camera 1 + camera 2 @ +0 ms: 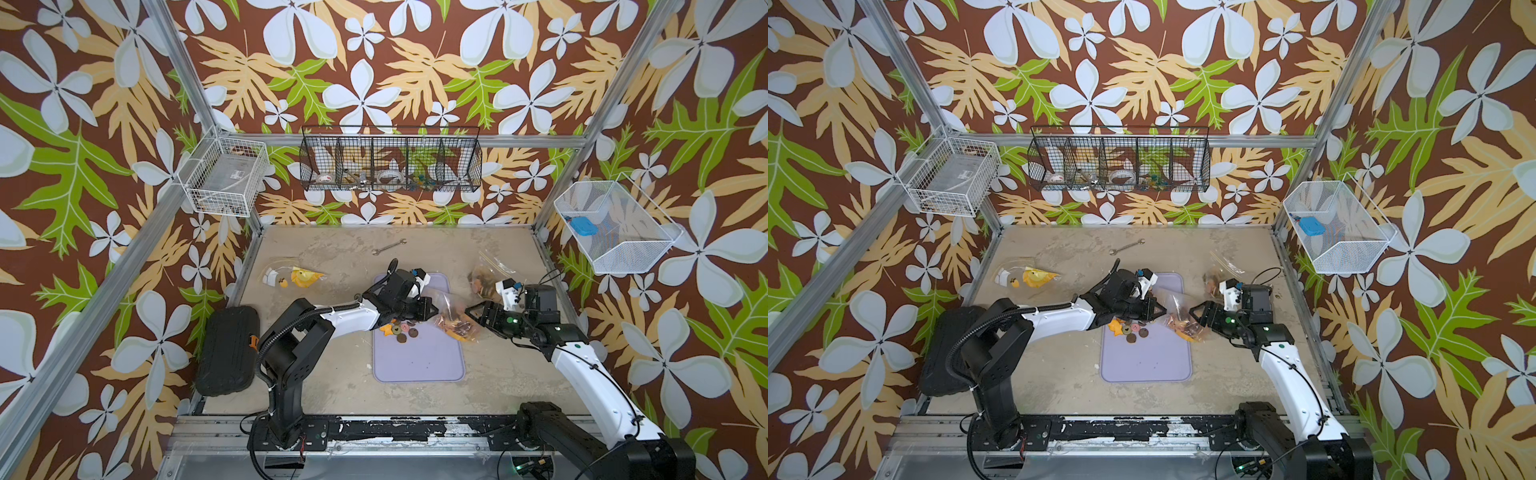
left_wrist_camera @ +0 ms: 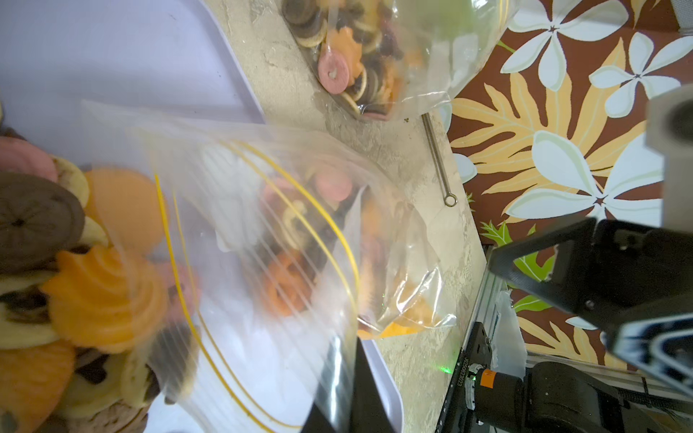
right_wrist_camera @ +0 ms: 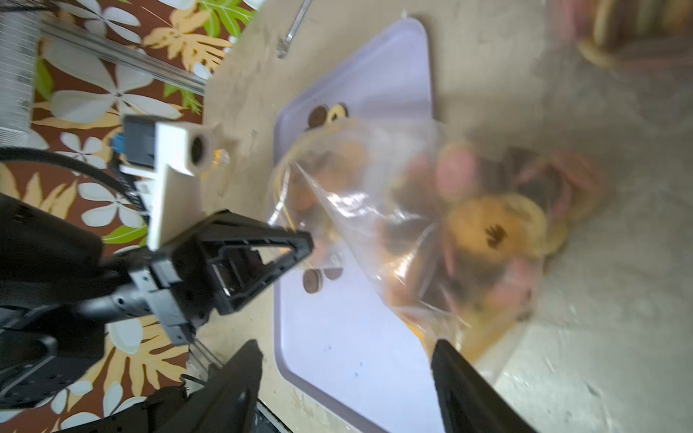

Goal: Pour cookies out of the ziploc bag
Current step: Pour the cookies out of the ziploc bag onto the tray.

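The clear ziploc bag (image 1: 452, 320) (image 1: 1180, 321) hangs low over the right edge of the lavender tray (image 1: 419, 365) (image 1: 1146, 361), half full of cookies. My left gripper (image 1: 432, 309) (image 2: 350, 375) is shut on the bag's yellow-striped mouth edge (image 2: 262, 243). Several cookies (image 1: 401, 330) (image 2: 56, 262), brown, pink and orange, lie spilled on the tray below the mouth. My right gripper (image 1: 471, 312) (image 3: 345, 360) stands open at the bag's bottom end, both fingers still clear of the bag.
A second bag of cookies (image 1: 484, 278) (image 2: 360, 56) lies at the back right. A bag with yellow items (image 1: 291, 276) sits at the left, a wrench (image 1: 388, 246) at the back, and a black case (image 1: 227, 351) at the left edge.
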Robot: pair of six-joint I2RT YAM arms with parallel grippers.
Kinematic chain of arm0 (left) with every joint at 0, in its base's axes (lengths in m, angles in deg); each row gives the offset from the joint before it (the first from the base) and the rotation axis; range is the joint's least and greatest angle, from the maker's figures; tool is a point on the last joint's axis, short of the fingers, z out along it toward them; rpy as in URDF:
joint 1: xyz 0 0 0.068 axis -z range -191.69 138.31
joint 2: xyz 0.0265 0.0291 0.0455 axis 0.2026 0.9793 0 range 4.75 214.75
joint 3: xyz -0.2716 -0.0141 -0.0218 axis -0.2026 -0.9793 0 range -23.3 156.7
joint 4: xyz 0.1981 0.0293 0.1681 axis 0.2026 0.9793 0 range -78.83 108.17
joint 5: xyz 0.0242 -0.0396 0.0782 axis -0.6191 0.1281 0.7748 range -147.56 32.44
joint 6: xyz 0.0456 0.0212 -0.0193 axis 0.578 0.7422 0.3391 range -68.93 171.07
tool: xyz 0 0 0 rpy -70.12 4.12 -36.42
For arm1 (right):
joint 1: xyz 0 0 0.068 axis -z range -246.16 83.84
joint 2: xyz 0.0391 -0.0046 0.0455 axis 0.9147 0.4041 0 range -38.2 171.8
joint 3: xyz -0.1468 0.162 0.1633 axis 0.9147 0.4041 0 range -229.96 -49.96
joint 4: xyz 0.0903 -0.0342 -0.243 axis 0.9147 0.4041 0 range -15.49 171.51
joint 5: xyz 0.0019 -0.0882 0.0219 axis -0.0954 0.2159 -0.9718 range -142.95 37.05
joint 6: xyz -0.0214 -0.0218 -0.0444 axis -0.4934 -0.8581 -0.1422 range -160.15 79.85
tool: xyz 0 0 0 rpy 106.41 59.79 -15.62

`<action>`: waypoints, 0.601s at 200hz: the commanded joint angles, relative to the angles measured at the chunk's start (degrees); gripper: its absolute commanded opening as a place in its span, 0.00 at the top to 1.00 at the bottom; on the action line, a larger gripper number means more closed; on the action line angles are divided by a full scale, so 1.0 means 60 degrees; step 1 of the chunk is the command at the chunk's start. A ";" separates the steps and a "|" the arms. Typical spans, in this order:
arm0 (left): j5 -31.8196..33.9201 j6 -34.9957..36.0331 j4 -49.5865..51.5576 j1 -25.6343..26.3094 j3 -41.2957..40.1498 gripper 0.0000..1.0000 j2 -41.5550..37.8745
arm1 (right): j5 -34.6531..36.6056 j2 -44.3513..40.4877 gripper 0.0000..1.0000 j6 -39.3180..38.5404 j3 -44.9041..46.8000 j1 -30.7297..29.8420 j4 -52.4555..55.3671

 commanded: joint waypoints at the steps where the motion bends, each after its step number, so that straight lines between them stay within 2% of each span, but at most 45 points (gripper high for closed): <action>1: -0.0095 0.0057 -0.0063 -0.0015 -0.0024 1.00 -0.0137 | 0.0832 -0.0323 0.27 -0.0283 0.0464 -0.0005 0.0636; 75: -0.0131 0.0058 -0.0056 -0.0007 -0.0063 1.00 -0.0199 | 0.0206 0.0509 0.45 0.0189 0.1661 -0.0007 -0.0841; 107: -0.0131 0.0061 -0.0050 -0.0015 -0.0087 1.00 -0.0199 | 0.0108 0.0571 0.56 0.0315 0.1654 -0.0005 -0.1065; 120: -0.0144 0.0066 -0.0061 -0.0015 -0.0092 1.00 -0.0197 | 0.0066 0.0656 0.65 0.0369 0.1658 -0.0003 -0.1176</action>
